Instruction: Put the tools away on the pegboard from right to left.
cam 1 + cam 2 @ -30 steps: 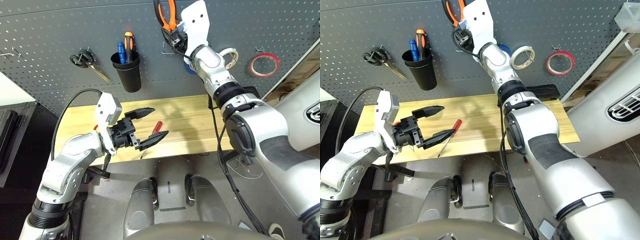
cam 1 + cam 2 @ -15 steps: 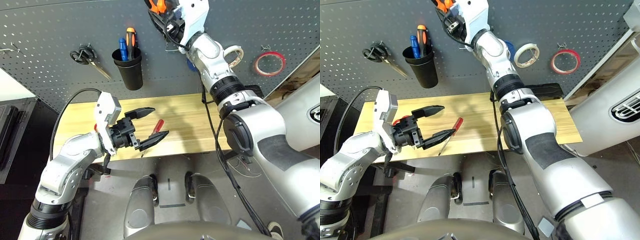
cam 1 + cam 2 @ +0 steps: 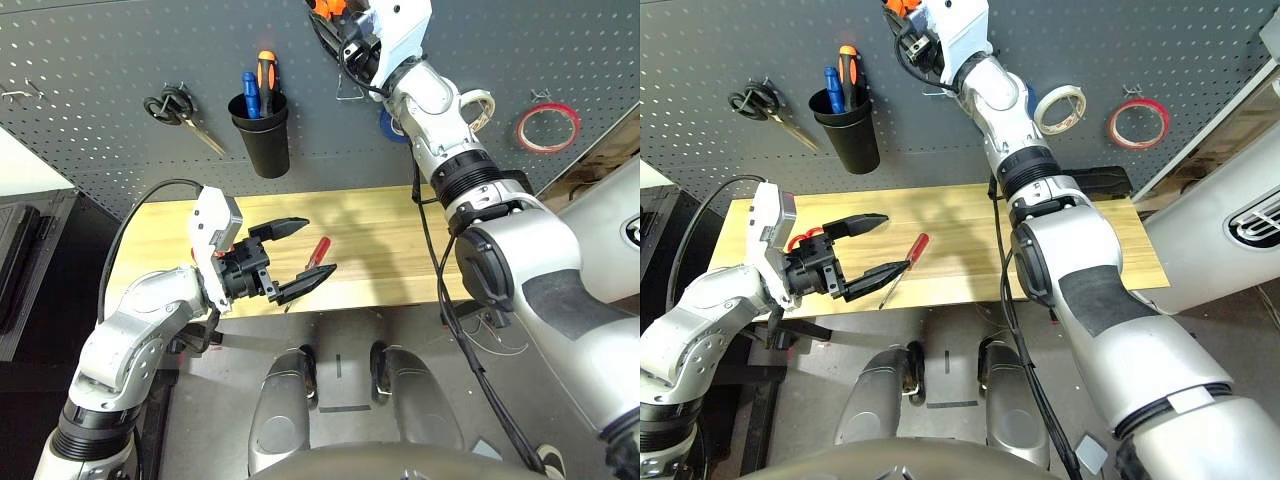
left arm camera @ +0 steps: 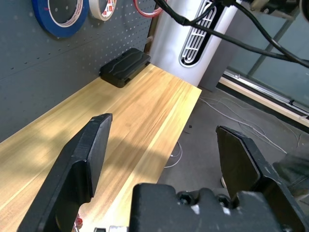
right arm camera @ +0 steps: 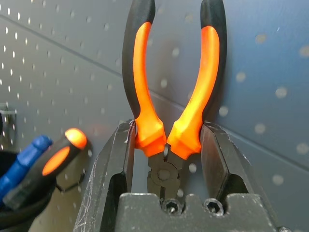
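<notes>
One tool of the four is seen already hung: the thin red tape ring (image 3: 547,127) sits on a hook at about two o'clock on the large dark grey perforated pegboard (image 3: 100,60), to the right of a white tape roll (image 3: 478,105) and a blue tape roll (image 3: 392,125).

A second tool is in hand. The orange-and-black-handled pliers (image 5: 169,104) are clamped at the pivot end between the two black fingers of the right gripper (image 5: 166,154), handles pointing away from the wrist and lying close against the panel. In the head views the right gripper (image 3: 352,45) is raised to roughly twelve o'clock, beside a bare metal hook (image 3: 350,93); whether the pliers already bear on a hook cannot be told, so this step is judged as not yet finished.

Two tools remain. The slim red-handled screwdriver (image 3: 312,258) lies on the pale wooden table (image 3: 380,225) at about six o'clock. A glimpse of red (image 3: 800,240) behind the left gripper is probably the small red-handled scissors, though it is too hidden to be sure. The left gripper (image 3: 300,255) hovers over the near table edge with its jaws spread wide and nothing between them.

Black-handled scissors (image 3: 175,115) and a black cup (image 3: 265,140) holding two screwdrivers hang at ten and eleven o'clock.
</notes>
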